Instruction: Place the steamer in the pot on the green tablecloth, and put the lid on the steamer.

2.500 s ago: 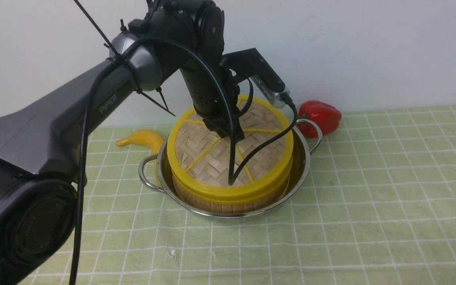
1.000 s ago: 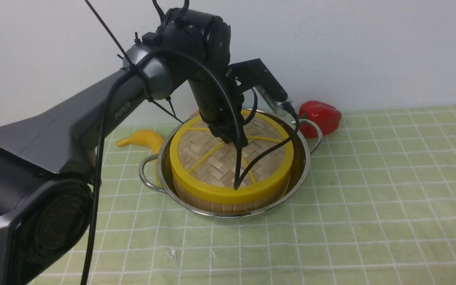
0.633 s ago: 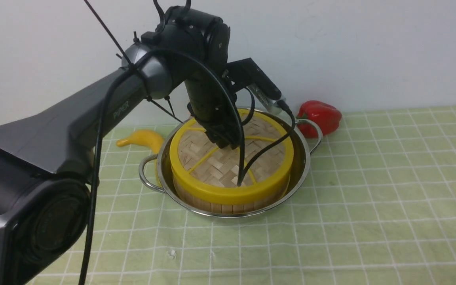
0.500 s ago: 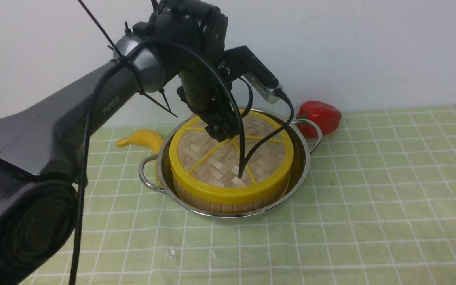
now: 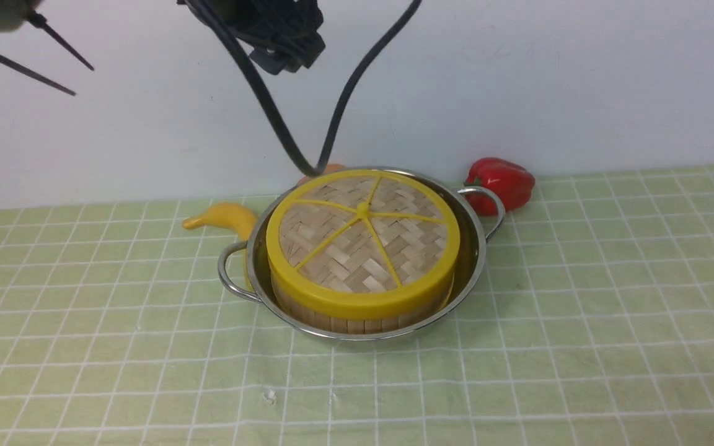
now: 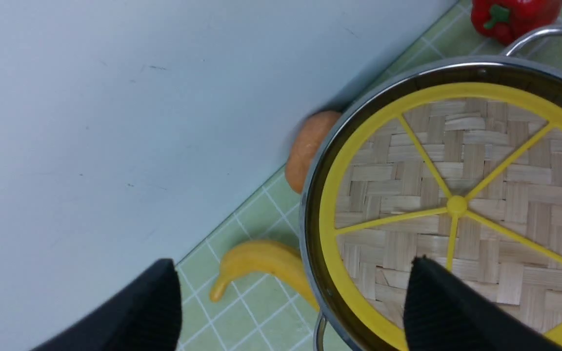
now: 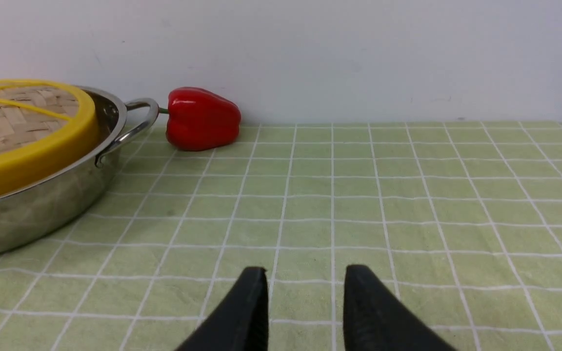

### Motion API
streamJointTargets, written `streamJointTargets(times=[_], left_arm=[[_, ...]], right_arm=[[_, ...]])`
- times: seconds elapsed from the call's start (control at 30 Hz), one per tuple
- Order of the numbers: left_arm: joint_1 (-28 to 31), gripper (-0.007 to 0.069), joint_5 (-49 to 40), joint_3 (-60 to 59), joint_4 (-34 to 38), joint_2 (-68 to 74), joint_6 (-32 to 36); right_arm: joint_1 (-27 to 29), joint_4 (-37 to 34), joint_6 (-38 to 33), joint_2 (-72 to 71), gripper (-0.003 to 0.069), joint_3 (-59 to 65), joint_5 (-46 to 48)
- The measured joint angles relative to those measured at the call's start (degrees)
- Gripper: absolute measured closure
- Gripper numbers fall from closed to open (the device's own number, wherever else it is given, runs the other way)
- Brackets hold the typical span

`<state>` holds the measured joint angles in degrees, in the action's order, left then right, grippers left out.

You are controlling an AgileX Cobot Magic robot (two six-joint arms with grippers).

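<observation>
The shiny steel pot (image 5: 476,248) stands on the green tablecloth (image 5: 580,310). The steamer (image 5: 357,322) sits inside it, and only its slatted wall shows. The woven lid (image 5: 363,238) with yellow rim and spokes lies flat on top of the steamer. My left gripper (image 6: 291,260) hangs high above the lid's edge, open and empty. In the front view only the black end of that arm (image 5: 282,43) shows at the top edge. My right gripper (image 7: 305,270) hovers low over bare cloth to the right of the pot (image 7: 42,200), open with nothing between its fingers.
A red pepper (image 5: 502,183) lies against the pot's right handle by the white wall. A yellow banana (image 5: 224,217) lies at the pot's left, and an orange thing (image 6: 308,146) sits behind it. A black cable hangs from the left arm above the pot.
My left gripper opened and let go of the lid, then rose from it to the top of the view. The lid stays flat on the steamer.
</observation>
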<state>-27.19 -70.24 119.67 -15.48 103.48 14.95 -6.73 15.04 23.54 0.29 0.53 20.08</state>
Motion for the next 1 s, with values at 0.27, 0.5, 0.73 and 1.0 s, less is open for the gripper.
streamJointTargets(times=[0.27, 0.5, 0.73, 1.0], left_arm=[[0.1, 0.0269, -0.1, -0.2, 0.3, -0.2, 0.1], [0.7, 0.0414, 2.2, -12.8, 4.5, -14.5, -2.4], [6.0, 0.0467, 12.5, -34.1, 5.8, -37.0, -6.2], [19.9, 0.0467, 29.7, -69.3, 5.9, -68.9, -10.1]], right_arm=[[0.0, 0.0, 0.0, 0.0, 0.0417, 0.0, 0.0], [0.0, 0.0, 0.0, 0.0, 0.0417, 0.0, 0.0], [0.0, 0.0, 0.0, 0.0, 0.0417, 0.0, 0.0], [0.0, 0.0, 0.0, 0.0, 0.0417, 0.0, 0.0]])
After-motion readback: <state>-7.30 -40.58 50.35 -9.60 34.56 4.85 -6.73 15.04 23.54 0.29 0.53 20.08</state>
